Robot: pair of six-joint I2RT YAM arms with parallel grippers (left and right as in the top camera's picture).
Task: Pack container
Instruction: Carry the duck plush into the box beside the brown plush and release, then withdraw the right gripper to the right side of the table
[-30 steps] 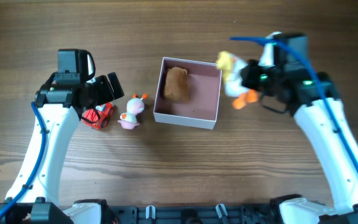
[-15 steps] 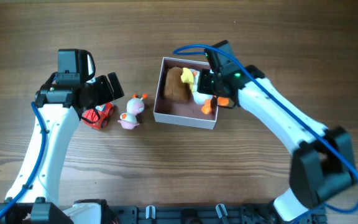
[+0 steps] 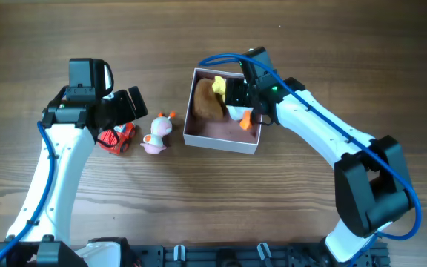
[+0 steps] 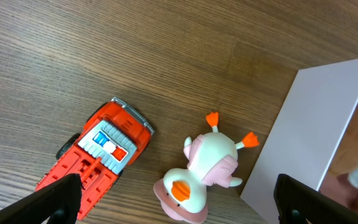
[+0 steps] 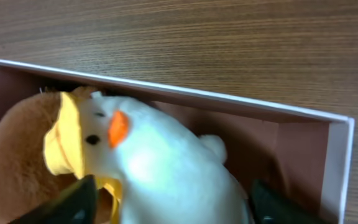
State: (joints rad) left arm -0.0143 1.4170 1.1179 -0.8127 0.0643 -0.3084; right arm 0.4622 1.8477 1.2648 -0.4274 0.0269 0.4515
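**A:** Where is the container?

**B:** The container (image 3: 221, 142) sits on the wooden surface (image 3: 288, 215), a little toward 12 o'clock from the middle in the overhead view. It is square and open on top, and it lies turned slightly off the picture's edges.

**A:** How does it look?

**B:** The outer walls are white and thin, and the floor and inner walls are dusty pink. It is much bigger than any toy near it. The right wrist view shows a white rim running around the pink inside.

**A:** What is in it?

**B:** There are 2 toys. A brown plush (image 3: 204, 100) fills the 9 to 11 o'clock part. A duck (image 3: 236, 113), white with a yellow hat and orange beak and feet, is toward 3 o'clock, and its head touches the brown plush.

**A:** And the right hand?

**B:** The right hand (image 3: 237, 95) reaches in over the 1 o'clock corner. It is letting go of the duck, with 1 finger on each side of the body.

**A:** The left one?

**B:** The left hand (image 3: 128, 110) hangs released, with its fingers (image 4: 58, 199) spread wide, well out at 9 o'clock from the container. Below it is a red truck (image 4: 101, 149). A pink toy (image 4: 201, 168) lies between the truck and the container's white wall, near the wall but not touching it.
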